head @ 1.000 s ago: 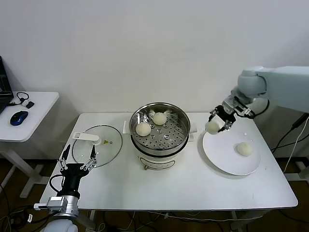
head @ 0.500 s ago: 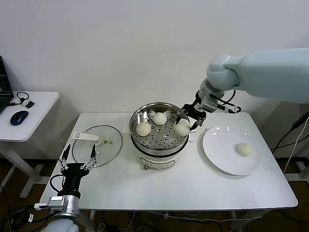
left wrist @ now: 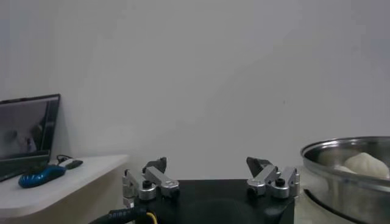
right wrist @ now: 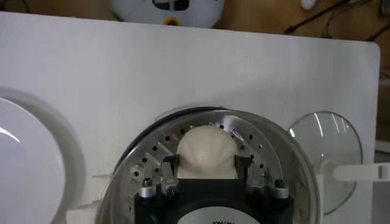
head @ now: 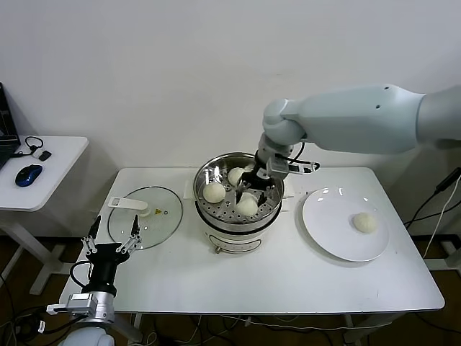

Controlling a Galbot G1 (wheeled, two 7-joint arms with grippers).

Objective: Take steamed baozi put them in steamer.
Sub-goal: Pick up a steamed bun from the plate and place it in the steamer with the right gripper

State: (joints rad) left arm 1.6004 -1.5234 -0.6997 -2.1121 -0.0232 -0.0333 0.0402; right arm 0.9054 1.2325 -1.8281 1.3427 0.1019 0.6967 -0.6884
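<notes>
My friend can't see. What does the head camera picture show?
The right gripper holds a small cream-white round bun inside the shiny round steel steamer pot, beside two others. One more bun waits on the round white plate.

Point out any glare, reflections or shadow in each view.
Head view: bright reflections on the steamer wall and a glint on the white plate. Right wrist view: the steamer's rim shines. Left wrist view: the left pincer sits dim against an evenly lit wall.

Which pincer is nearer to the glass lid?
Left. The left pincer is parked just before the glass lid; the right pincer holds a baozi over the steamer.
</notes>
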